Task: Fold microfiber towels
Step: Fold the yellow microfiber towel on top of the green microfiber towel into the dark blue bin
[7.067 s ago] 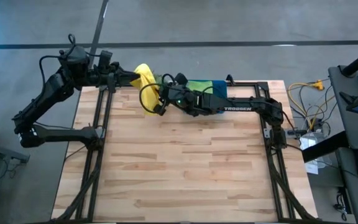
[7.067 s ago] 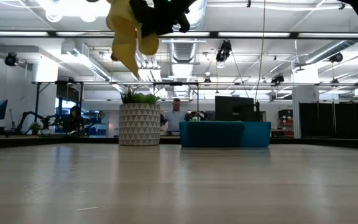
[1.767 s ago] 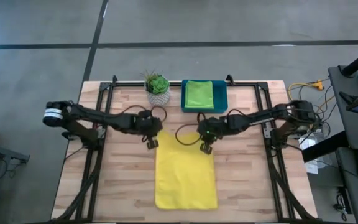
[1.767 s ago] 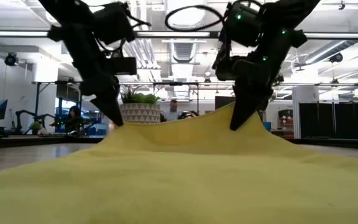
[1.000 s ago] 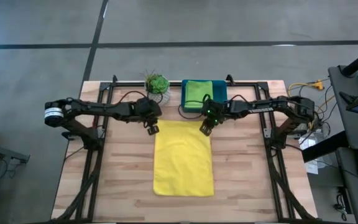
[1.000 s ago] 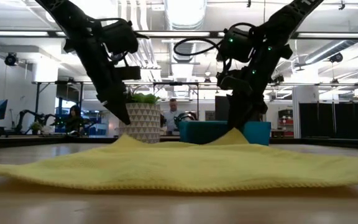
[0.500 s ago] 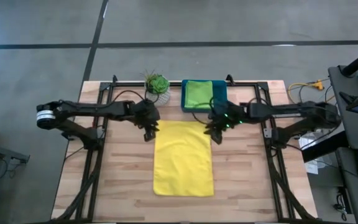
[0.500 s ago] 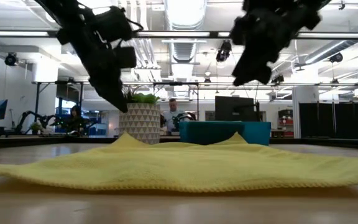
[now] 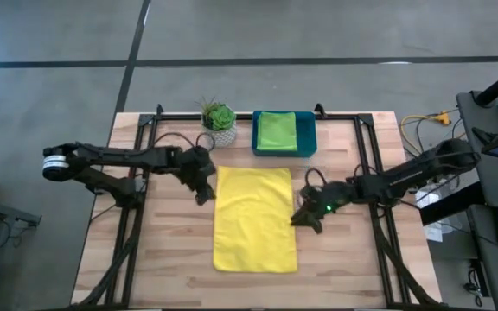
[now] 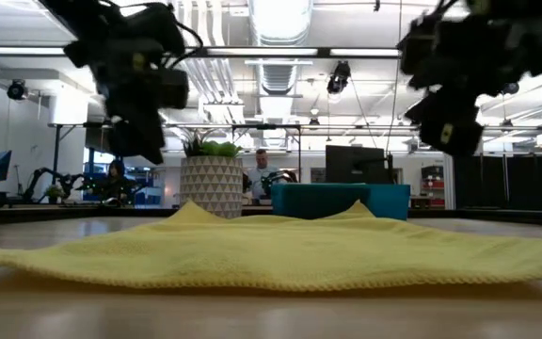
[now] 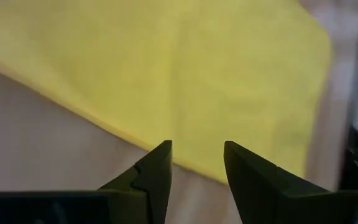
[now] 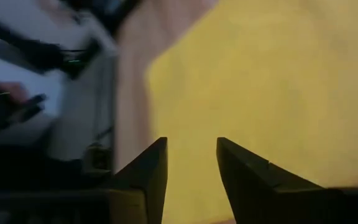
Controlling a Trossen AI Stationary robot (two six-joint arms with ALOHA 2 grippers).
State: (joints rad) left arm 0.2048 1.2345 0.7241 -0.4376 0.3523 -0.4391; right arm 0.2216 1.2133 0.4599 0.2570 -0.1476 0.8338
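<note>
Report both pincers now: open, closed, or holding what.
Left pincer: open, empty, over the left edge of the yellow towel.
Right pincer: open, empty, over the towel's right edge.

Grey floor (image 9: pixel 318 34) (concrete, seamed); bright ceiling lights (image 10: pixel 276 14) overhead.

Wooden table (image 9: pixel 335 285), pale planks, black metal frame rails along both sides. Small potted plant (image 9: pixel 220 122) at the far edge, green leaves in a patterned white pot (image 10: pixel 211 187). Just beside it, a teal-blue tray (image 9: pixel 308 136). Beyond the table: grey floor, cables (image 9: pixel 426 130) off the right edge. 1 person (image 10: pixel 267 178) stands in the room behind.
</note>
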